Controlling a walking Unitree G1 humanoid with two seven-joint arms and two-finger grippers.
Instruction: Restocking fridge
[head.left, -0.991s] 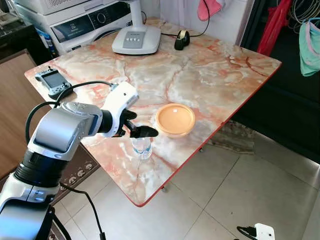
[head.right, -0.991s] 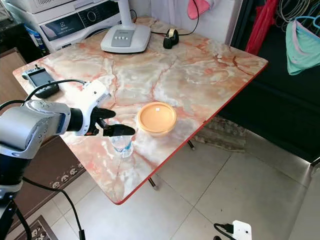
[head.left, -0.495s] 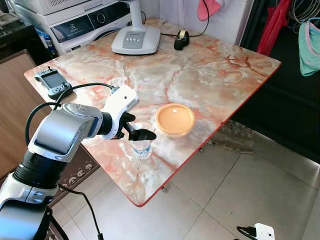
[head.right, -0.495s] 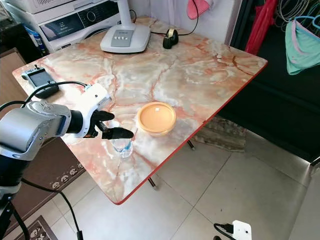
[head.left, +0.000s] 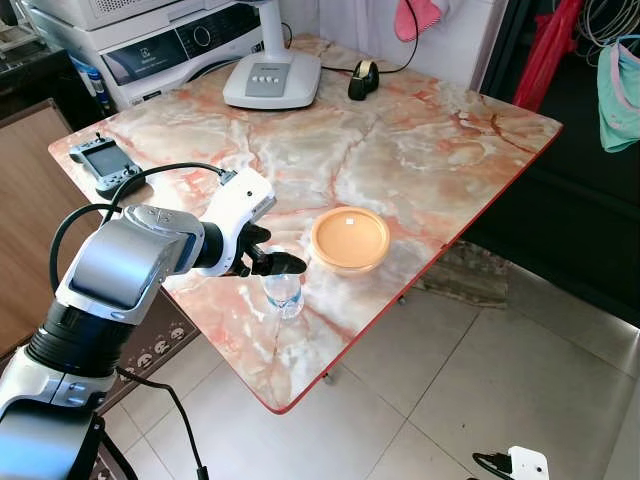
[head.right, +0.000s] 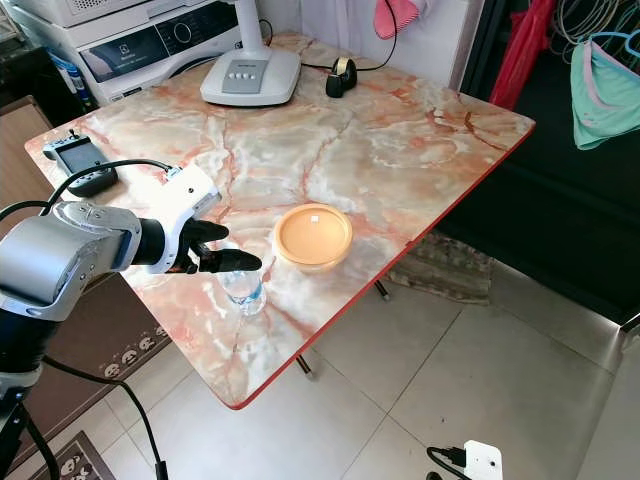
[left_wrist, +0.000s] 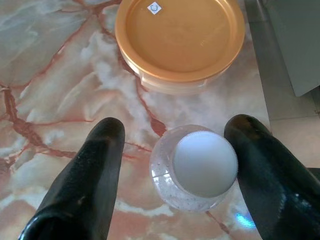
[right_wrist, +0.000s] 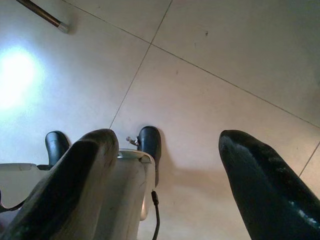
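Left wrist view shows your left gripper (left_wrist: 175, 150) spread wide around the bottle (left_wrist: 200, 167) near the table's (head.left: 420, 150) front edge, beside the orange-lidded container (head.left: 350, 239). Your right gripper (right_wrist: 167, 165) hangs open.

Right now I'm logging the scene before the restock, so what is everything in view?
water bottle: one, clear, white cap, table's near part
lidded container: one, orange, beside the bottle
table: one, marble-patterned, red edge
handheld controller: one, grey, table's left corner
lamp base: one, white, far edge
tape dispenser: one, black, far edge
washing machine: one, white, behind table
left hand: open, fingers either side of the bottle
right hand: open, over floor tiles
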